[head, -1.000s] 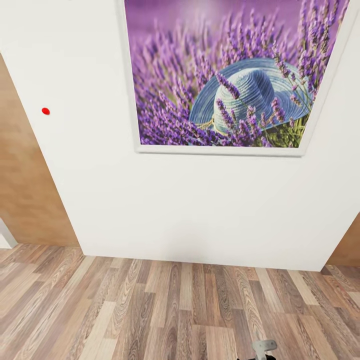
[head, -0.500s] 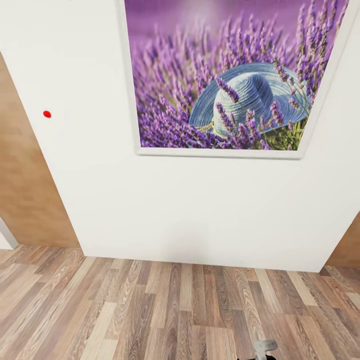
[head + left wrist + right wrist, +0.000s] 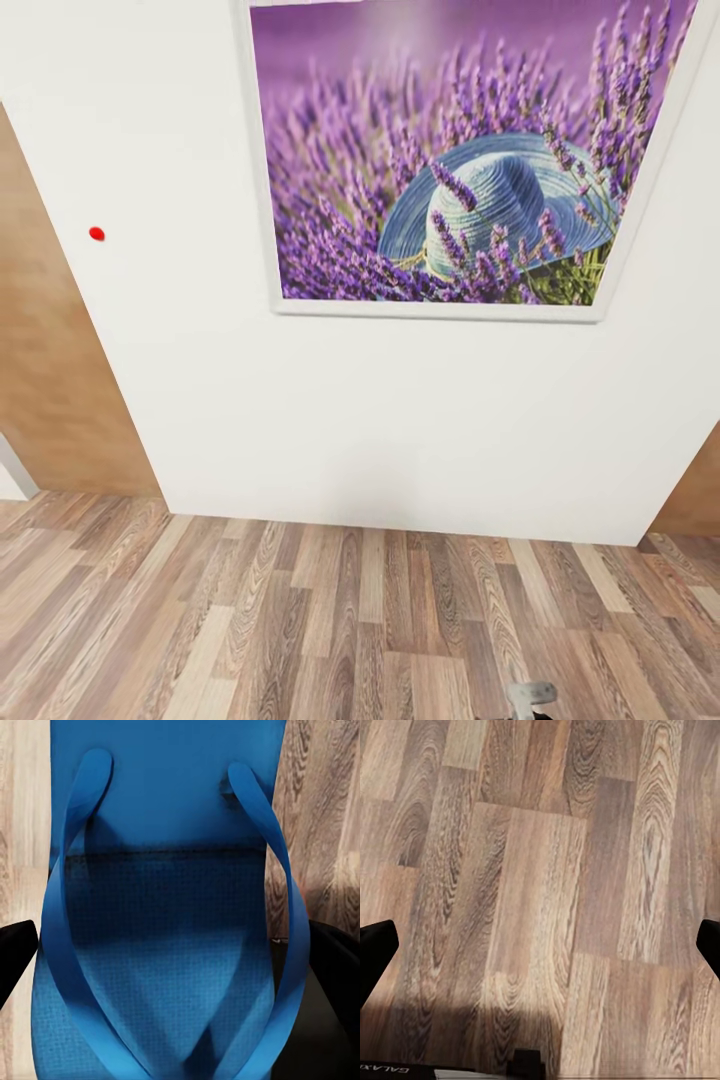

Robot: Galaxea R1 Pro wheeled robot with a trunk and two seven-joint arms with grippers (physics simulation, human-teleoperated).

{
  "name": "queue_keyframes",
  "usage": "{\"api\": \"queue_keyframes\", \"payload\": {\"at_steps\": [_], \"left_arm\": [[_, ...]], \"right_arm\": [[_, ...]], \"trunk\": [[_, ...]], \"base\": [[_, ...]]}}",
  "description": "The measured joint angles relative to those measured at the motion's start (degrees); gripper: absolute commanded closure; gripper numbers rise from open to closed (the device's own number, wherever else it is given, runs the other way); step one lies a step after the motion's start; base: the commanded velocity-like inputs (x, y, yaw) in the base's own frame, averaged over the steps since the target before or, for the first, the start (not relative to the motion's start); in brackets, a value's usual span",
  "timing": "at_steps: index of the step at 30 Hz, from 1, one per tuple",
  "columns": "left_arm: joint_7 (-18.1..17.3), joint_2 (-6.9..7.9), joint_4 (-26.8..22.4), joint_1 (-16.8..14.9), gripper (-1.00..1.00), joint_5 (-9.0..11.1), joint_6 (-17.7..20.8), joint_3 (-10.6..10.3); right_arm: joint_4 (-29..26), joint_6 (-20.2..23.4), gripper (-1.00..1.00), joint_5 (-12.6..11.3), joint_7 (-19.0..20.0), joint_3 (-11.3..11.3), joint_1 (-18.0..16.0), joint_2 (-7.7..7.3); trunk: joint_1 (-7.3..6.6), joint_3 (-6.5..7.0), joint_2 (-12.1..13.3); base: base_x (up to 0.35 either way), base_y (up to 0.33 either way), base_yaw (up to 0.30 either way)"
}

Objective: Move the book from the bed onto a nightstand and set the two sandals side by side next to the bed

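A bright blue sandal (image 3: 169, 907) with thin blue straps lies sole-down between the black fingers (image 3: 13, 960) of my left gripper (image 3: 176, 967), which is shut on it above the wood-plank floor (image 3: 322, 832). My right gripper (image 3: 540, 952) is open, its black fingertips (image 3: 373, 952) far apart with only bare floor planks (image 3: 540, 870) between them. The book, the bed and the nightstand are out of view.
In the head view a white wall (image 3: 380, 430) stands close ahead, bearing a large framed picture (image 3: 450, 160) of lavender and a blue hat, with a small red dot (image 3: 96, 233) to its left. Brown panels (image 3: 50, 380) flank the wall. Plank floor (image 3: 300, 620) runs along its foot.
The whole head picture has slid slightly downward, so the camera has moved. The wall and picture keep their places relative to each other.
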Motion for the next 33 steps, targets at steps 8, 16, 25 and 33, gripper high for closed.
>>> {"api": "queue_keyframes", "payload": {"at_steps": [8, 16, 25, 33], "left_arm": [[0.0, 0.1, 0.0, 0.1, 1.0, 0.5, -0.1, 0.4], [-0.2, 0.12, 0.0, 0.1, 1.0, 0.6, -0.1, 0.5], [-0.4, 0.12, 0.0, 0.1, 1.0, 0.6, 0.0, 0.5], [-0.4, 0.12, -0.1, 0.1, 1.0, 0.5, -0.1, 0.5]], "right_arm": [[1.7, -1.4, -1.0, 0.0, 0.0, 0.2, 0.0, 0.07], [1.8, -2.9, -1.0, 0.0, 0.0, 0.2, 0.0, 0.04], [1.8, -3.1, -1.0, 0.0, 0.0, 0.2, 0.0, 0.02], [1.8, -3.1, -1.0, 0.4, 0.0, 0.3, 0.0, 0.03]], "trunk": [[-0.89, 0.73, 1.6], [-0.89, 0.73, 1.6], [-0.89, 0.73, 1.6], [-0.89, 0.73, 1.6]], "base": [[0.0, 0.0, 0.0], [0.0, 0.0, 0.0], [0.0, 0.0, 0.0], [0.01, 0.0, 0.168]]}}
